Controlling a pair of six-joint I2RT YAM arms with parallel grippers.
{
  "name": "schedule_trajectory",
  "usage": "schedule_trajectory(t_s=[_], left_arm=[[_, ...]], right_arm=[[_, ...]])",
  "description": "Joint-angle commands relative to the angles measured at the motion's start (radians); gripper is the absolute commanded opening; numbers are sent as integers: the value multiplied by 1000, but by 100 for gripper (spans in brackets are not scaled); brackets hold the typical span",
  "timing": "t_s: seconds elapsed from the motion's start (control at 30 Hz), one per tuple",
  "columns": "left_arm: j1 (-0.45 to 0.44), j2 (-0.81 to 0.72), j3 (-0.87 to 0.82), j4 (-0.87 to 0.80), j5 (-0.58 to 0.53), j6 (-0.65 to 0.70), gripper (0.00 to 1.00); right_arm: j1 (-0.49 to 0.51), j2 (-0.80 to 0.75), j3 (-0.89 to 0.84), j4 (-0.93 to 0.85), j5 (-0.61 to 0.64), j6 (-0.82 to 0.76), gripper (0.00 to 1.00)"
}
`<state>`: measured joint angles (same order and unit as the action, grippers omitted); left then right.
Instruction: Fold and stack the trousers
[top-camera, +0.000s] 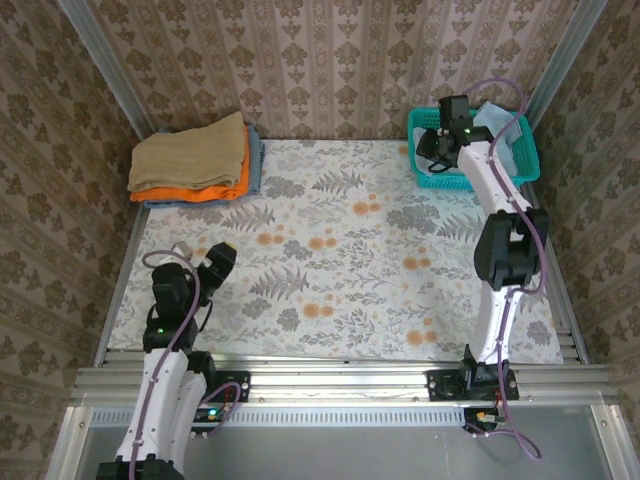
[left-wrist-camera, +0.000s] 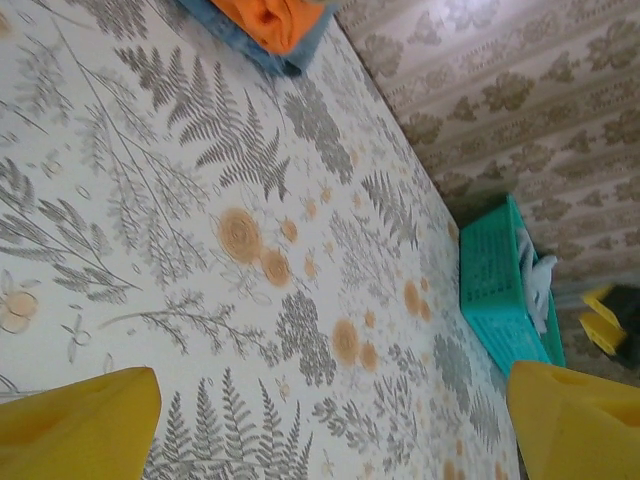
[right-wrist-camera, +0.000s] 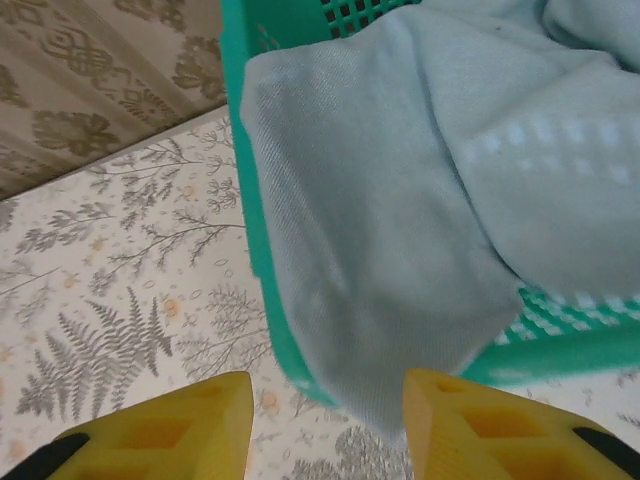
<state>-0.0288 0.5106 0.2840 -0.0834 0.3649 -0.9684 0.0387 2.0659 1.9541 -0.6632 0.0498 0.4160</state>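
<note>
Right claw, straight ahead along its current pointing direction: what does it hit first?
Likely the pale blue trousers, where a fold drapes over the wall of the teal basket, dead ahead of the right claw. The basket wall comes just behind; depth is unclear.

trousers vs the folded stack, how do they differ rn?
The trousers are pale blue and crumpled; the folded stack is tan over orange over blue, in flat layers. The trousers sit in the teal basket at the far right, one part draped over its rim; the folded stack lies straight on the table at the far left. Both are soft cloth.
</note>
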Motion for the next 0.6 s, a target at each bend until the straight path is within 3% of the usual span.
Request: schedule_trajectory(t_s=[0.0,0.13,0.3,0.5,0.57], left_arm=[[-47,19,36,-19,31,37,89],[-108,51,38,-3,13,44,88],[-171,74,39,28,-34,31,87],[-207,133,56,34,-53,47,86],[-214,150,60,41,-55,45,86]], right_arm=[[-3,90,126,-104,-17,-59,54],[-9,188,223,-142,-14,-82,56],[-29,307,357,-209,-78,-87,49],[-39,347,372,-178,-166,-72,50],[-40,355,371,-170,-181,-59,47]])
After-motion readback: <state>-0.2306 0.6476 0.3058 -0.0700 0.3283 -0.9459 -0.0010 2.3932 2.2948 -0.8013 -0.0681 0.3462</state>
